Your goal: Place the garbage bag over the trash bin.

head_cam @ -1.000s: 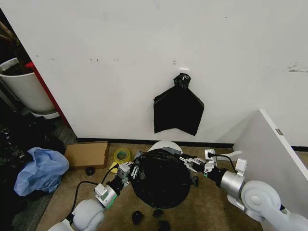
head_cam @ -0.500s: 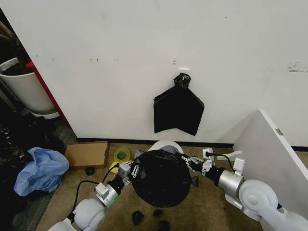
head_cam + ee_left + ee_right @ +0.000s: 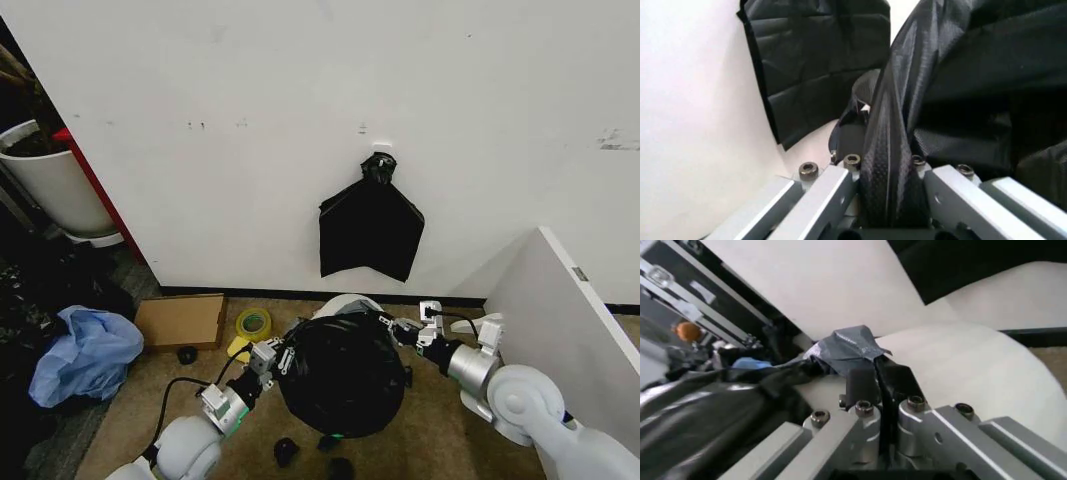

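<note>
I see the bag [image 3: 340,375] stretched between my two grippers low in the head view, a glossy black bulge hanging in front of the bin [image 3: 345,303], whose white rim peeks out just above and behind it next to the wall [image 3: 300,120]. My left gripper [image 3: 283,357] is on the bag's left edge, and the left wrist view shows its fingers [image 3: 820,200] clamped on a gathered fold of the black plastic [image 3: 890,150] that runs up between them. My right gripper [image 3: 400,328] is on the bag's upper right edge; in the right wrist view its fingers [image 3: 867,427] are pressed together on a thin strip of the bag's edge [image 3: 883,390], with the rest of the bag [image 3: 720,415] bunched to one side and the bin's white wall [image 3: 973,370] just beyond. A grey-looking fold of the bag sits at the gripper tips there. On the wall above the bin hangs a flat black bundle [image 3: 370,230]. On the floor to the left lie a tape roll [image 3: 253,322], a cardboard box [image 3: 181,320] and a blue heap [image 3: 85,352], with a white planter [image 3: 55,185] farther back.
</note>
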`<state>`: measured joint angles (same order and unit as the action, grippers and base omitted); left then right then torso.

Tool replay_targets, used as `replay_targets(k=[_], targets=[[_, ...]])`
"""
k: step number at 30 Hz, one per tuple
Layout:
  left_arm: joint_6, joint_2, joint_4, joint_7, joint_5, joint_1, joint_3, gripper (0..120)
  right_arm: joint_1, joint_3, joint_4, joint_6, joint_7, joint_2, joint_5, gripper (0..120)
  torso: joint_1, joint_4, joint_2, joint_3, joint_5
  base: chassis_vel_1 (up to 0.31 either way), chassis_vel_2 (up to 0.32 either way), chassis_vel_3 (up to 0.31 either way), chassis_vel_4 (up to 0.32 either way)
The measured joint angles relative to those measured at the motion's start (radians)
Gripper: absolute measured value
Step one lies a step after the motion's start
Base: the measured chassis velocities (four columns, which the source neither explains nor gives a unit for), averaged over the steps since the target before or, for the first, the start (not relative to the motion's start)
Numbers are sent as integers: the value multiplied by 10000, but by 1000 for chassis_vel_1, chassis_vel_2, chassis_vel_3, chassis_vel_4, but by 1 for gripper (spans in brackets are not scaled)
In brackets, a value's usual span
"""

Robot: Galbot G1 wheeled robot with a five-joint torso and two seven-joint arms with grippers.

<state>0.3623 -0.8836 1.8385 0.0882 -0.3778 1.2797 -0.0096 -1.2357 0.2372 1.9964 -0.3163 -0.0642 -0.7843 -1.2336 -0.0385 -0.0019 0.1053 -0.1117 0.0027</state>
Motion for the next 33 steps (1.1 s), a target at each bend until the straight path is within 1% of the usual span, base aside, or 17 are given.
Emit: replay_targets(k=[11,12,13,15,17,19,20,21,22,23,24,25,26,27,29,31,33], targets=[[57,-66,-102,52,48,-132,166,1,81,84,-356,151,51,12,390,0,0,0,0,0,-1,0,0,0,0],[50,-68,-133,46,39,-120,167,1,19,175,-335,261,18,12,394,5,0,-1,0,0,0,0,0,0,0],[50,-68,-133,46,39,-120,167,1,19,175,-335,261,18,12,394,5,0,-1,0,0,0,0,0,0,0],[42,-68,-169,35,39,-96,166,1,-54,276,-313,427,-39,17,429,11,0,-1,0,0,0,0,0,0,0],[35,-54,-177,29,39,-53,148,1,-109,368,-302,533,-64,23,465,22,0,-1,0,0,-1,0,0,0,0],[28,-13,-156,28,40,-12,125,1,-111,426,-304,551,-68,19,465,28,0,-1,0,0,-1,0,0,0,0],[28,-13,-156,28,40,-12,125,1,-111,426,-304,551,-68,19,465,28,0,-1,0,0,-1,0,0,0,0],[18,13,-134,28,39,6,111,1,-106,442,-312,552,-77,16,469,34,0,-1,0,0,0,0,0,0,0],[9,32,-120,25,39,15,99,1,-98,449,-313,554,-80,15,476,36,0,0,0,0,0,0,0,0,0],[-20,48,-113,7,35,35,62,1,-95,478,-307,559,-81,13,477,43,0,0,0,0,0,0,0,0,0],[-44,49,-113,-9,30,52,29,1,-121,522,-273,560,-86,14,476,45,0,0,0,0,0,0,0,0,0],[-69,47,-114,-21,27,73,-10,1,-167,570,-235,560,-119,32,476,52,0,0,0,0,0,0,0,0,0],[-84,41,-121,-29,25,93,-46,1,-214,610,-211,558,-174,62,488,55,0,0,0,0,0,0,0,0,0],[-84,41,-121,-29,25,93,-46,1,-214,610,-211,558,-174,62,488,55,0,0,0,0,0,0,0,0,0],[-113,37,-136,-47,19,137,-97,1,-374,691,-175,553,-434,219,735,62,0,0,0,0,-1,0,0,0,0],[-171,33,-129,-71,13,160,-114,1,-590,693,-159,517,-679,449,1696,73,0,-1,0,0,0,0,0,0,0],[-221,21,-111,-108,17,157,-114,1,-646,636,-224,458,-707,532,2597,80,0,-2,0,0,-1,0,0,0,0]])
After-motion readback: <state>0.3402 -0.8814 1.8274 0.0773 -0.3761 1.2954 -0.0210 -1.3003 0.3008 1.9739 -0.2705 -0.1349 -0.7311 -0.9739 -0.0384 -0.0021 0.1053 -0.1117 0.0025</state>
